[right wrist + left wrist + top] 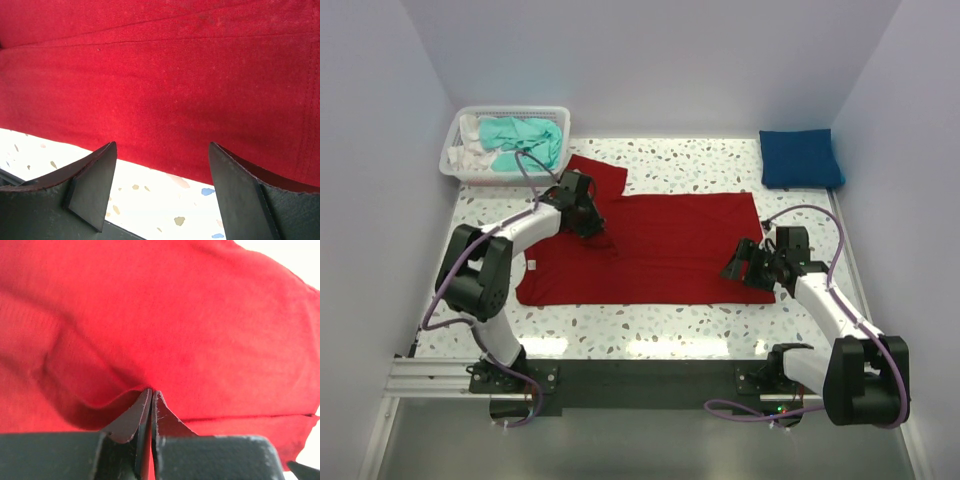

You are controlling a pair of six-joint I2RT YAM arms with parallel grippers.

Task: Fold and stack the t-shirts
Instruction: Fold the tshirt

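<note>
A deep red t-shirt lies spread flat across the middle of the table, one sleeve reaching toward the back left. My left gripper presses down near its collar end. In the left wrist view that gripper is shut, and a small ridge of the red cloth is pinched at its tips. My right gripper hovers over the shirt's near right corner. It stands open, with the red hem lying just beyond its fingertips. A folded royal blue t-shirt rests at the back right. A teal t-shirt lies crumpled in the basket.
A white mesh basket stands at the back left corner, holding the teal shirt and some white cloth. The speckled tabletop shows under my right fingers. White walls close in the table on the left, back and right.
</note>
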